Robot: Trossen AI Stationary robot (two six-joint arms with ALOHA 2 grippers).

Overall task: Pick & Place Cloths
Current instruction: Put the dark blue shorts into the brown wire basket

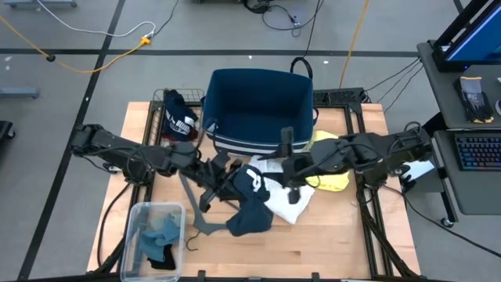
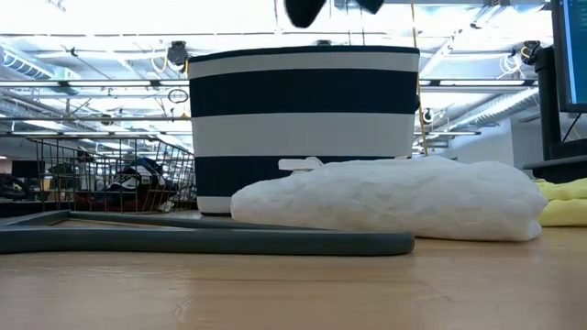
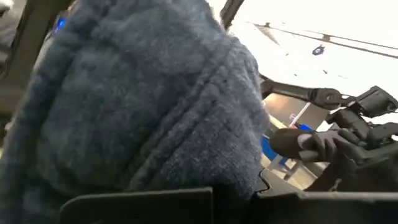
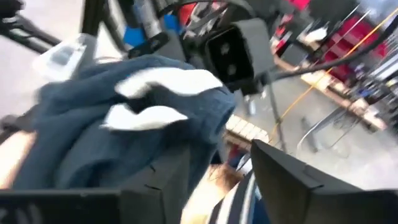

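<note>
Left gripper point(image 1: 228, 182), fingers closed on the navy garment point(image 1: 250, 210) at tabletop point(image 1: 329, 243) centre; right gripper point(image 1: 288, 166), at 3 o'clock of it, fingers parting to hand over.

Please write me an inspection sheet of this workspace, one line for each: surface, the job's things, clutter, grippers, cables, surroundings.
Surface: wooden table, partly covered.
Job's things: navy garment lifted at the middle between both arms; white cloth and yellow cloth lie on the table; more cloths in the clear bin and wire basket.
Clutter: grey hanger near the navy garment; striped blue basket at the back.
Grippers: left gripper shut on the navy garment; right gripper beside it, fingers apart.
Cables: several on the floor behind the table.
Surroundings: keyboard on a side desk.
</note>
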